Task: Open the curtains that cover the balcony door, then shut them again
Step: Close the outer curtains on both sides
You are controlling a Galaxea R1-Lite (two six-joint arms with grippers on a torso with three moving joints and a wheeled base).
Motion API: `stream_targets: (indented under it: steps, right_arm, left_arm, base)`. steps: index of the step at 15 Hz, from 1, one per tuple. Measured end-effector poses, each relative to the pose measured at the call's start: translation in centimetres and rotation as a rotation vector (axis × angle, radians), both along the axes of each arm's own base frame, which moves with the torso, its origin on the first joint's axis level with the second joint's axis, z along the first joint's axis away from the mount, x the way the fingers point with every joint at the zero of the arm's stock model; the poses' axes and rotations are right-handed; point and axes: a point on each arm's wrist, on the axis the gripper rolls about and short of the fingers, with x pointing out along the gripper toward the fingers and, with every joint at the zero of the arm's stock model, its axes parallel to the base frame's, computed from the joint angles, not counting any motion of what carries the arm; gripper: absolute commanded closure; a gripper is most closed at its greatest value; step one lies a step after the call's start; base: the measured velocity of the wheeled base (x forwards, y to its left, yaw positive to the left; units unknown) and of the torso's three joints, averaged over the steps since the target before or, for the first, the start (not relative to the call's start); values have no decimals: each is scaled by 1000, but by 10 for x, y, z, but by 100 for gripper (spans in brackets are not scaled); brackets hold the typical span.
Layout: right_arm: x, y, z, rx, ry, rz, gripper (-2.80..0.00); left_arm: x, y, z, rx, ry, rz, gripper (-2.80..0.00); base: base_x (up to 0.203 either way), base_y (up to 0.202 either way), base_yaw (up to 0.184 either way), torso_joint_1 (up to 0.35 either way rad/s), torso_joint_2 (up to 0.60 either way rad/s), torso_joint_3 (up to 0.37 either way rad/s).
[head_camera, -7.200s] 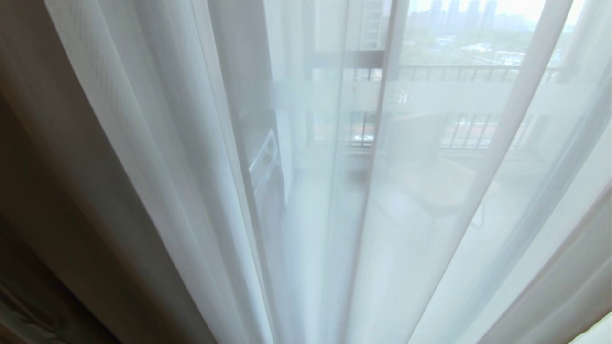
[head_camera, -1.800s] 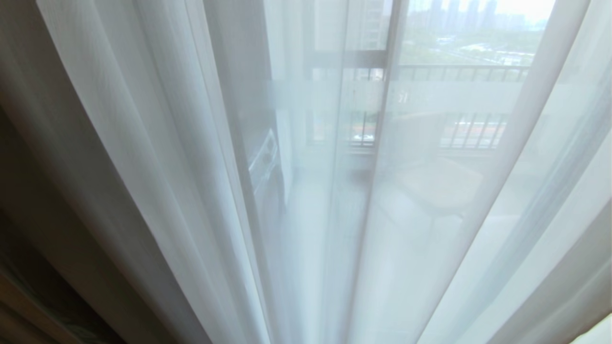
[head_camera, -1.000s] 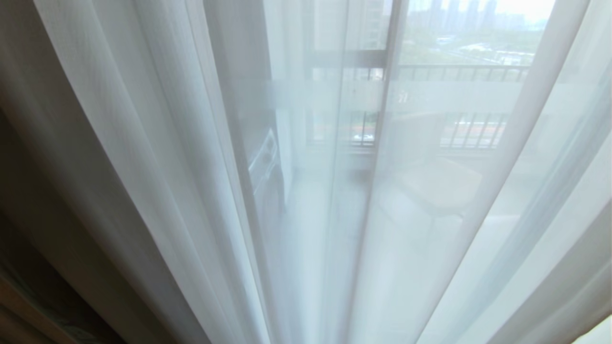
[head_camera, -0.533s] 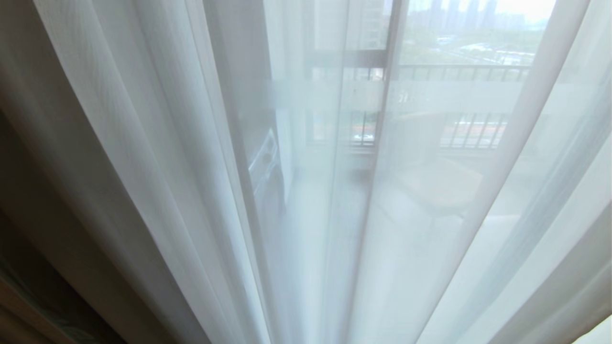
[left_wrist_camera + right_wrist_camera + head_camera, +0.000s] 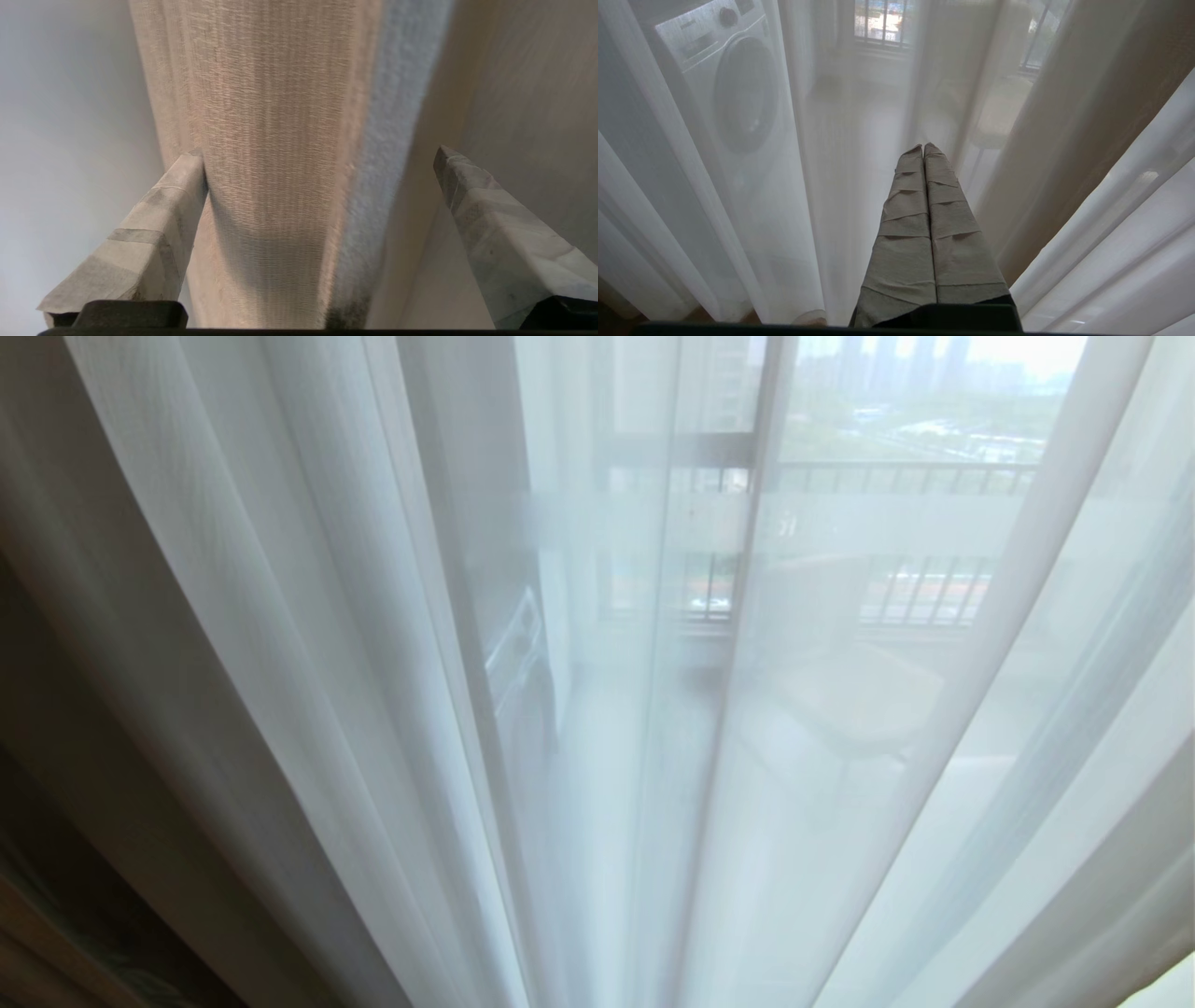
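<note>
Nothing much is shifting in the head view since a second ago: the white sheers (image 5: 392, 644) are still hanging drawn across the balcony door (image 5: 761, 476). A beige drape (image 5: 280, 163) fold is sitting between my spread left gripper (image 5: 322, 158) fingers, one tip touching it, ready, I judge, for a pinch. My right gripper (image 5: 923, 148) is idling, fingers pressed together, just before the sheers.

All three views close against curtains (image 5: 280, 616)
</note>
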Motion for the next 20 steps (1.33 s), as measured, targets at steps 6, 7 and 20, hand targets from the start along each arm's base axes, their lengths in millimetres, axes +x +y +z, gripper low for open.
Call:
stream_targets:
  steps: [6, 7, 20]
  right_arm:
    - [0, 0, 0, 0, 0, 0, 0]
    - [0, 0, 0, 0, 0, 0, 0]
    - [0, 0, 0, 0, 0, 0, 0]
  left_arm:
    - [10, -1, -3, 28, -27, -19, 0]
    - [12, -2, -4, 27, -26, -23, 0]
    - [26, -42, 19, 71, -64, -176, 0]
  base:
    - [0, 0, 0, 0, 0, 0]
    - [0, 0, 0, 0, 0, 0]
    - [0, 0, 0, 0, 0, 0]
